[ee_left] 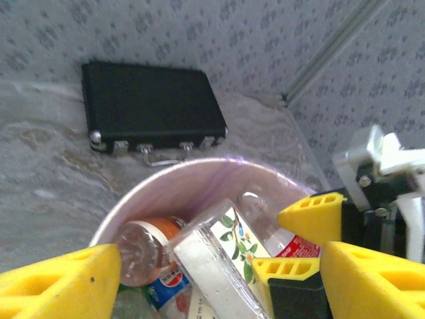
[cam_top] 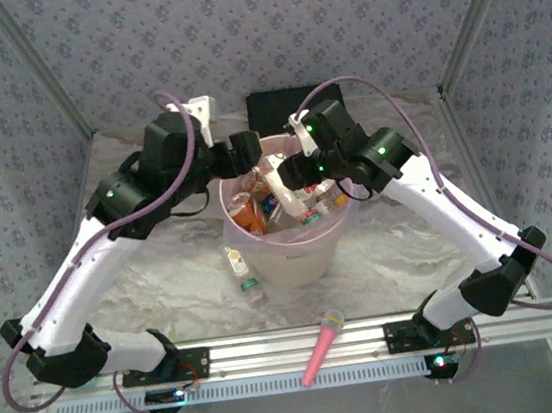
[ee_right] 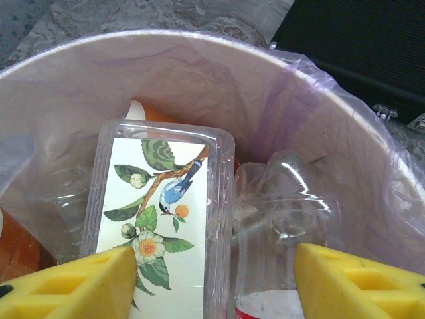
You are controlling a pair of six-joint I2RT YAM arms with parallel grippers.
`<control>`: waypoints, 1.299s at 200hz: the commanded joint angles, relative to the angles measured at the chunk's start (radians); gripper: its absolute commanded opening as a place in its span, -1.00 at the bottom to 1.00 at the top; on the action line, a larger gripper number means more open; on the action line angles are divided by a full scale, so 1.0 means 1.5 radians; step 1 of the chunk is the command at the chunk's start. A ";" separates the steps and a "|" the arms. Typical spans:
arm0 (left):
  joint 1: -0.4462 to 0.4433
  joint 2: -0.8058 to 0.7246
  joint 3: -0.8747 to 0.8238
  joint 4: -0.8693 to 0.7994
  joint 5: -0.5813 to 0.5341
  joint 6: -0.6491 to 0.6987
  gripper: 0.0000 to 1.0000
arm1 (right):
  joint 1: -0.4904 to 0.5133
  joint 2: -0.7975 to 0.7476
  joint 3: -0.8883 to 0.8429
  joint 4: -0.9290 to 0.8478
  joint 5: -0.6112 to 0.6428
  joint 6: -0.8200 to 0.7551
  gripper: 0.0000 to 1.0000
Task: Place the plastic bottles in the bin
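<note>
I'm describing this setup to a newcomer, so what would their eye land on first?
The cream bin at the table's middle, pink-lined and holding a heap of bottles, with the left hand and right hand both over its mouth. Next, the pink microphone-shaped stick lying across the near rail.

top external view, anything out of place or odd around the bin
Yes. One plastic bottle lies on its side on the table just beside the bin, at its left front, not inside it. A pink microphone-shaped stick lies across the rail at the near edge, between the arm bases.
</note>
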 commanded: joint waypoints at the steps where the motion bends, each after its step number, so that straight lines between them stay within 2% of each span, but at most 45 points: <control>1: 0.028 -0.046 0.015 -0.084 -0.062 0.031 0.62 | -0.008 0.018 0.002 -0.032 0.010 -0.007 0.31; 22: 0.114 -0.118 -0.068 -0.101 -0.038 0.007 0.62 | -0.008 0.018 0.011 -0.034 0.007 -0.010 0.31; 47: 0.249 -0.204 -0.219 -0.081 0.075 -0.046 0.63 | -0.008 0.020 0.015 -0.036 0.008 -0.011 0.31; 75: 0.301 -0.262 -0.370 -0.052 0.147 -0.104 0.65 | -0.009 0.020 0.012 -0.044 0.014 -0.009 0.31; 115: 0.318 -0.300 -0.574 0.058 0.267 -0.198 0.79 | -0.011 0.018 0.010 -0.049 0.018 -0.005 0.31; 133: 0.318 -0.311 -0.664 0.140 0.319 -0.246 0.84 | -0.012 0.020 0.008 -0.047 0.016 -0.005 0.32; 163: 0.309 -0.321 -0.796 0.269 0.344 -0.333 0.82 | -0.012 0.020 0.006 -0.045 0.014 -0.005 0.32; 203: 0.262 -0.265 -0.837 0.345 0.326 -0.364 0.81 | -0.012 0.020 0.004 -0.048 0.019 -0.005 0.32; 231: 0.251 -0.216 -0.836 0.384 0.323 -0.362 0.82 | -0.011 0.019 0.002 -0.048 0.018 -0.003 0.32; 260: 0.249 -0.173 -0.804 0.333 0.292 -0.354 0.85 | -0.010 0.016 0.000 -0.050 0.021 -0.002 0.32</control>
